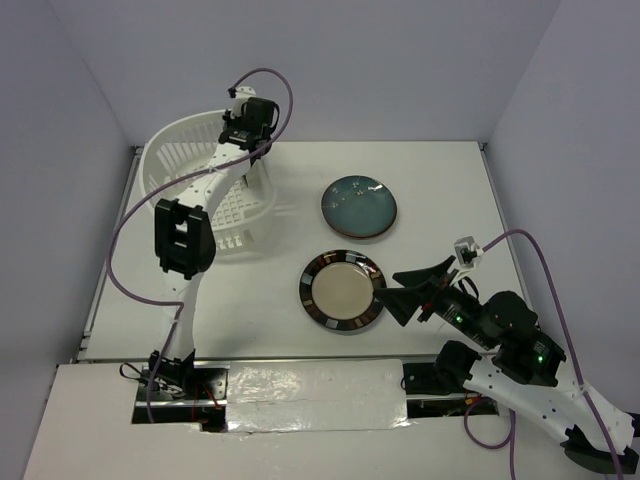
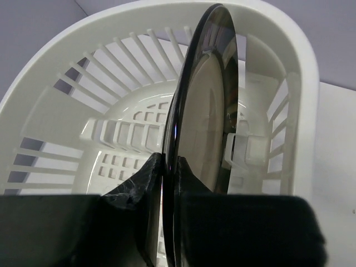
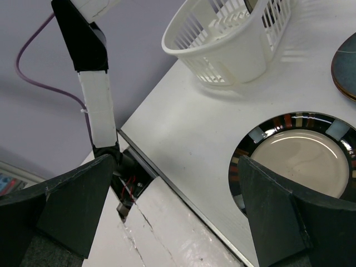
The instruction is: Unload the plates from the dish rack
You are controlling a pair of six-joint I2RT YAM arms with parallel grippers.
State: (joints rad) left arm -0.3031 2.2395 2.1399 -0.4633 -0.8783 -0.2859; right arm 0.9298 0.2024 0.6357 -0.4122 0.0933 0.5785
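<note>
Step in hand: grasp of the next plate, lift not started by the look of it.

- Left pincer (image 2: 164, 167) is closed on the rim of the upright plate (image 2: 207, 111), one finger on each face. Thin edge grip on glossy glaze.
- That plate stands on edge inside the rack (image 2: 278, 39), beige centre, dark rim, close to one slotted wall. The rack sits at the far left of the desk (image 1: 440, 180).
- Already out and lying flat on the desk: teal plate (image 1: 358, 205) mid-desk, beige plate (image 1: 342, 290) just in front of it, the two slightly apart.
- Right pincer (image 3: 175, 167) is wide and empty, hovering just beside the beige plate at its near right edge.
- Can't tell whether anything else is left in the rack. The held plate blocks most of the wrist view and the arm covers part of the top view.

Next move, my read: pull straight up in the plate's own plane so it clears the rack wall. Then swing right, turn it flat and set it on bare desk away from the other two. Keep it slow, since a rim pinch like this could let the plate pivot or slip.
</note>
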